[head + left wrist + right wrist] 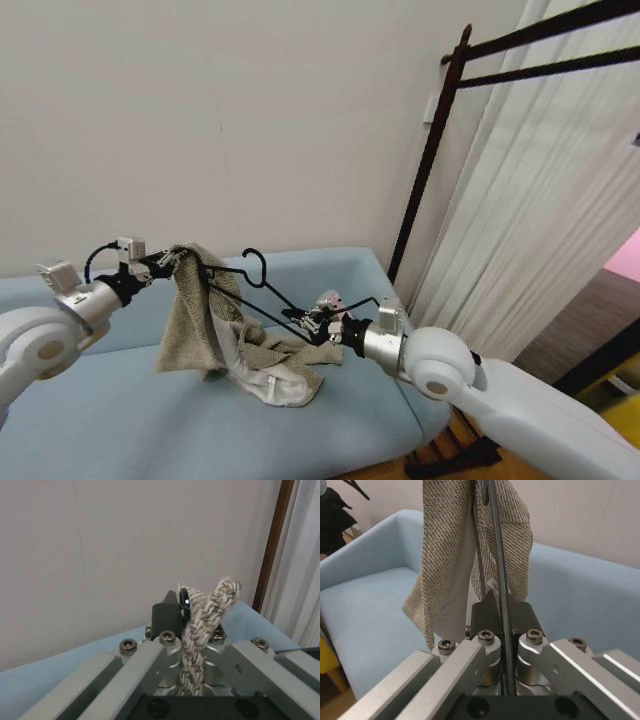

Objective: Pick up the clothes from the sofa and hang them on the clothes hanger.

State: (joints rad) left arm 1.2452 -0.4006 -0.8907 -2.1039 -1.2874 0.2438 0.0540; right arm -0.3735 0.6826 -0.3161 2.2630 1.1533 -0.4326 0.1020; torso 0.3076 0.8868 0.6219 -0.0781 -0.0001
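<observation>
The beige knitted garment (188, 318) with a white lining hangs from the left gripper, with a thin black wire hanger (264, 272) reaching into it, over the pale blue sofa (90, 420). The left gripper (170, 262) pinches the garment's top edge. The right gripper (312, 322) is clamped on the hanger's end. The writing on a small white tag (492, 584) is unreadable.

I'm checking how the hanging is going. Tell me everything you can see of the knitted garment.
The knitted garment is a beige-brown coarse weave with a white lining. The left gripper pinches its top edge between its fingers, holding it above the blue sofa; it hangs in folds, its lower part crumpled on the seat. A black hanger, clamped by the right gripper, reaches into it.
</observation>
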